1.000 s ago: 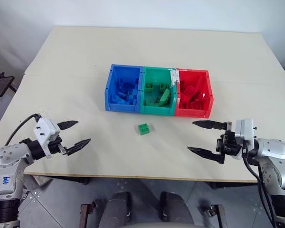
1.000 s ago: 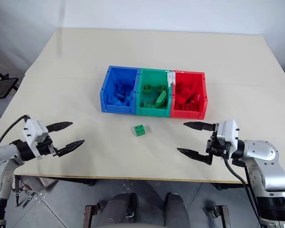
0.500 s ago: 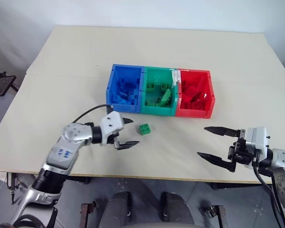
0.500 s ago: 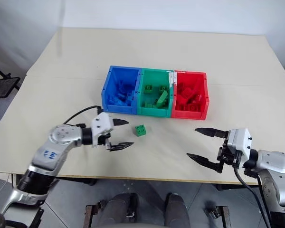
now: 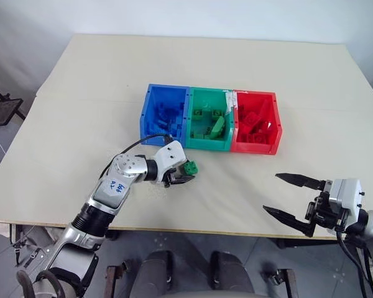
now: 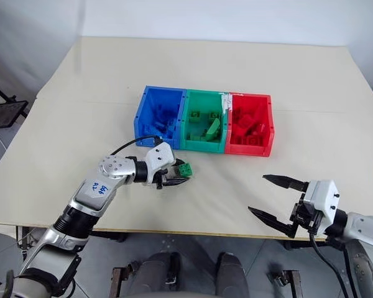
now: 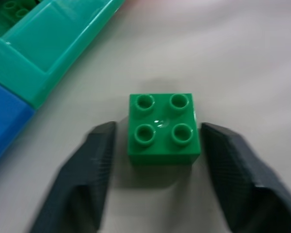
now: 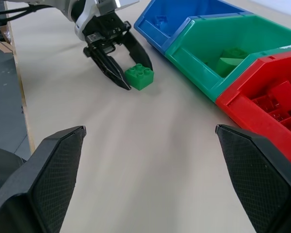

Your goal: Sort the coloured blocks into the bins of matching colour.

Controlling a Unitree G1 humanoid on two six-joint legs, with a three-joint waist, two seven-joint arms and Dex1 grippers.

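Left gripper (image 5: 185,174): fingers straddling green block (image 7: 164,129), narrow gaps either side, not clamped.
Green block: on table (image 5: 81,112), just before green bin (image 5: 209,120); squarish.
Nearer arm: left.
Blue bin (image 5: 163,115): blue bricks.
Green bin: green bricks.
Red bin (image 5: 256,123): red bricks.
Right gripper (image 5: 289,197): spread wide, empty, well apart.

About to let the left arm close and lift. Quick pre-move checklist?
1. green block sits between the left gripper fingers: ok.
2. Fingers touching the block: not ok, a gap shows on each side.
3. Block flat on the table, studs up: ok.
4. green bin has room beside its bricks: ok.
5. right gripper open and away from the block and the bins: ok.
6. Path from block to green bin free: ok, bare table between.
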